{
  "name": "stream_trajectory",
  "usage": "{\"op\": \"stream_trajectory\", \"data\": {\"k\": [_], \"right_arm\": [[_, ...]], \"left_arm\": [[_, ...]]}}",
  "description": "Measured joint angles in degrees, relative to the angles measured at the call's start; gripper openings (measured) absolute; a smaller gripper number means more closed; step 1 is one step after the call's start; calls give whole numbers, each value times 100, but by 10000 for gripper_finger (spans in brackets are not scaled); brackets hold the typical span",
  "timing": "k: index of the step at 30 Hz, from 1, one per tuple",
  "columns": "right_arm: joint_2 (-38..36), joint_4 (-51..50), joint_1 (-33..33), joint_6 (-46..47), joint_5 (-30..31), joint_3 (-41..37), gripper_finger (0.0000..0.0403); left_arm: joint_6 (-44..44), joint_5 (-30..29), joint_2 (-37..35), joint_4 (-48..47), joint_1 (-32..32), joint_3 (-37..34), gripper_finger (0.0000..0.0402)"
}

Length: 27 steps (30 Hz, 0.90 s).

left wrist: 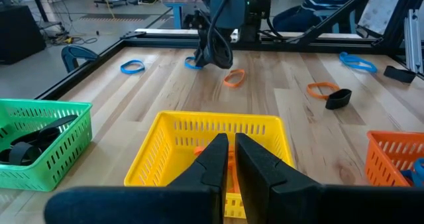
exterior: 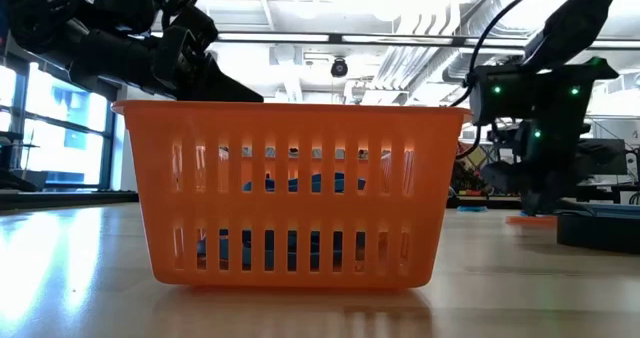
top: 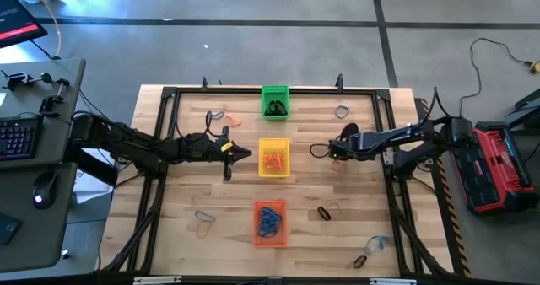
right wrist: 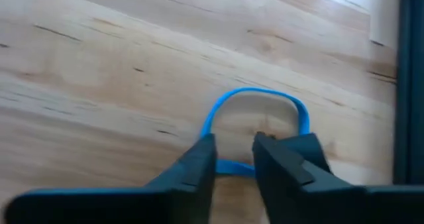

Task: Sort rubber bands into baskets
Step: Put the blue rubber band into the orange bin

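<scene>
While the orange basket [exterior: 290, 193] stands nearest the table's front edge with blue rubber bands [top: 270, 221] inside, the yellow basket [top: 273, 158] sits mid-table holding orange bands, and the green basket [top: 275, 102] lies at the far edge with black bands. At the yellow basket's left side, the left gripper [left wrist: 228, 159] hangs closed and empty. To its right, the right gripper [right wrist: 233, 159] is down on the table, its fingers partly apart, straddling a blue rubber band [right wrist: 255, 108]. Loose bands lie scattered around the table [top: 194, 188].
</scene>
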Motion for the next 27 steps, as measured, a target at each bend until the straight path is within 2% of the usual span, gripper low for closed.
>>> {"op": "stream_trajectory", "data": {"k": [5,7,11,15,22,27], "right_arm": [[2,250,-93,-448,-186,0,16],[5,277,-113,-576,-240,0,6],[20,118,-103,-723,-351,142,12],[28,189,82,-1051,-574,534,2],[20,60,325,-1401,-494,1062,1],[20,35,273,-1310,-692,970,30]], "left_arm": [[-2,0,0,0,0,0,19],[-2,0,0,-2,0,0,19],[-2,0,0,-2,0,0,19],[-4,0,0,-2,0,0,19],[-20,0,0,-5,0,0,19],[-22,0,0,-4,-2,0,19]]}}
